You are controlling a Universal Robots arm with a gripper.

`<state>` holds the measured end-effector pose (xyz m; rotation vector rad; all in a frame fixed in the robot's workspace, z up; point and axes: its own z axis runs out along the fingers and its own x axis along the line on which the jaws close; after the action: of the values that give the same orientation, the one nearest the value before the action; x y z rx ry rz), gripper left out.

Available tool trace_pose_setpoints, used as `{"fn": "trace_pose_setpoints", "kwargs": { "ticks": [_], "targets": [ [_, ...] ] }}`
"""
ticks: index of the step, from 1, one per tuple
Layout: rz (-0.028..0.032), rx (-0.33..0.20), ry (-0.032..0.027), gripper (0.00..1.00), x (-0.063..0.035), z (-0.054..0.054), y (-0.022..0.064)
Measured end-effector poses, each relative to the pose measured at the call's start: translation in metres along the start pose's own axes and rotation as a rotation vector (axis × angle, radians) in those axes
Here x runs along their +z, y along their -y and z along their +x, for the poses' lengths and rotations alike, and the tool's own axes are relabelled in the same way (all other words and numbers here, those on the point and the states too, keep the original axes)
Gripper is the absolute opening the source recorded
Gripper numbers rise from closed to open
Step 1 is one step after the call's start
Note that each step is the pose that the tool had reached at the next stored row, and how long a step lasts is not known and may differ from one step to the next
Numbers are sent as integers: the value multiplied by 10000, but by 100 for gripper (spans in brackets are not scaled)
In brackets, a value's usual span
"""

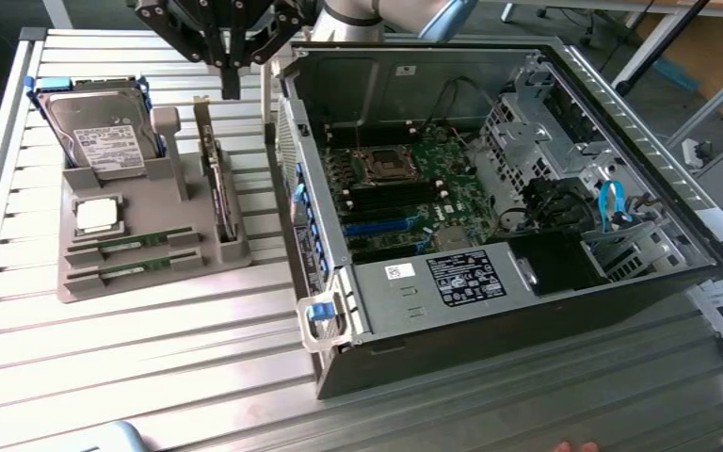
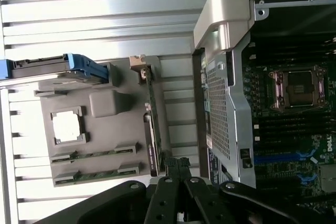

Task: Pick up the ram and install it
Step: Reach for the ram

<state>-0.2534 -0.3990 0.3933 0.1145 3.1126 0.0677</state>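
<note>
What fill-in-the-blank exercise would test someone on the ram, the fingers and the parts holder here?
1. The gray holder carries ____ ram sticks, lying side by side.
2. The gripper hovers, holding nothing, with its fingers ____.
3. The hard drive in the holder has ____ rails on its sides.
4. The expansion card stands ____ in the holder, on the side toward the computer case.

Missing words: two; shut; blue; upright.
</note>
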Motion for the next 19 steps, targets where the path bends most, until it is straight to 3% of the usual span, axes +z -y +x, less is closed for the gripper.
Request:
{"fn": "trace_pose_setpoints", "kwargs": {
  "ticks": [19],
  "targets": [
    [0,-9,-1,11,-11,385,28]
  ]
}}
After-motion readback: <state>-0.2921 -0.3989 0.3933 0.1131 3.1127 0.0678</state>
